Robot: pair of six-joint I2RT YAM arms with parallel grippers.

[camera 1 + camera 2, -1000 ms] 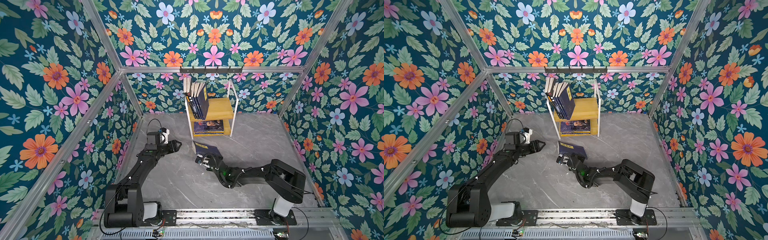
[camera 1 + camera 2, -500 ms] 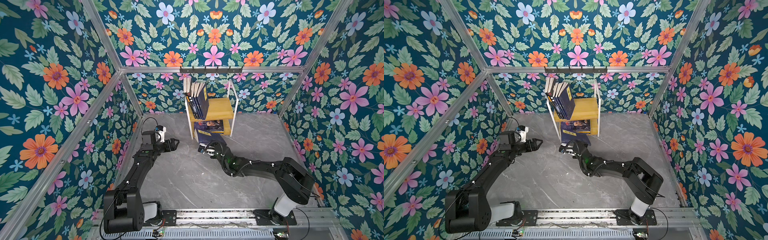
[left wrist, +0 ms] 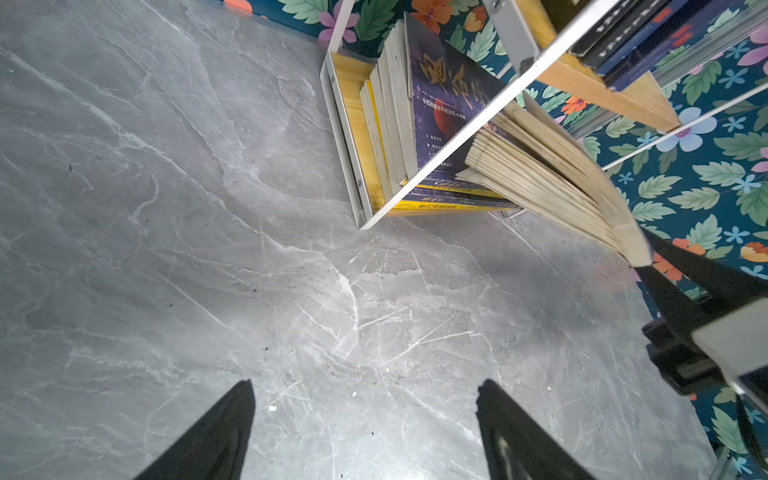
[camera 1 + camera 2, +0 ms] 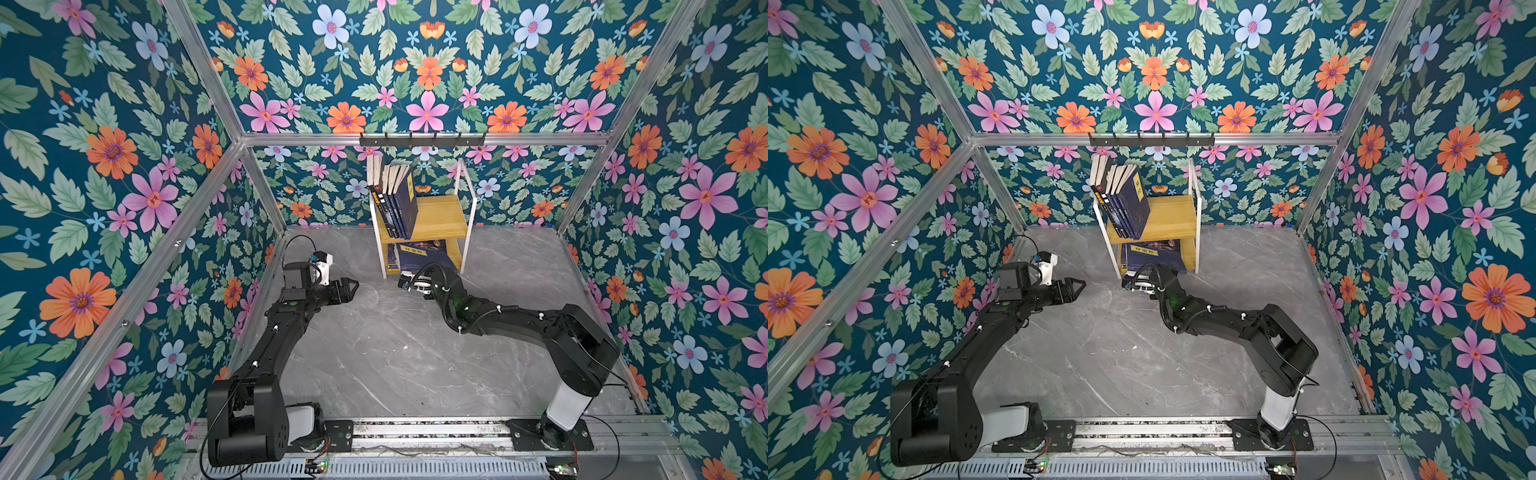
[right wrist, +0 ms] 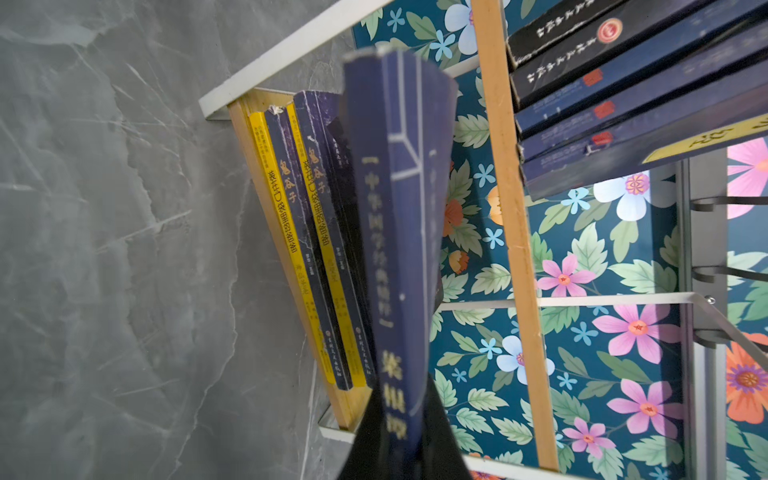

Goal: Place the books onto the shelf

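The shelf (image 4: 442, 214) (image 4: 1175, 214) stands at the back wall. Several books (image 4: 397, 203) (image 4: 1125, 203) lean upright on its upper board. Others lie stacked on the lower board (image 5: 307, 232) (image 3: 395, 116). My right gripper (image 5: 405, 436) (image 4: 422, 277) is shut on a navy book (image 5: 399, 208) (image 3: 552, 183). That book reaches into the lower tier above the stack, with its yellow-labelled cover (image 4: 417, 251) showing in both top views. My left gripper (image 3: 365, 383) (image 4: 351, 286) (image 4: 1079, 284) hangs open and empty over the floor, left of the shelf.
A black hook rail (image 4: 422, 140) runs along the back frame above the shelf. Floral walls close in on three sides. The grey marble floor (image 4: 374, 353) spreads between the two arms' bases.
My right arm has carried the navy book from the floor forward into the shelf's lower tier. My left gripper has drawn back a little to the left.
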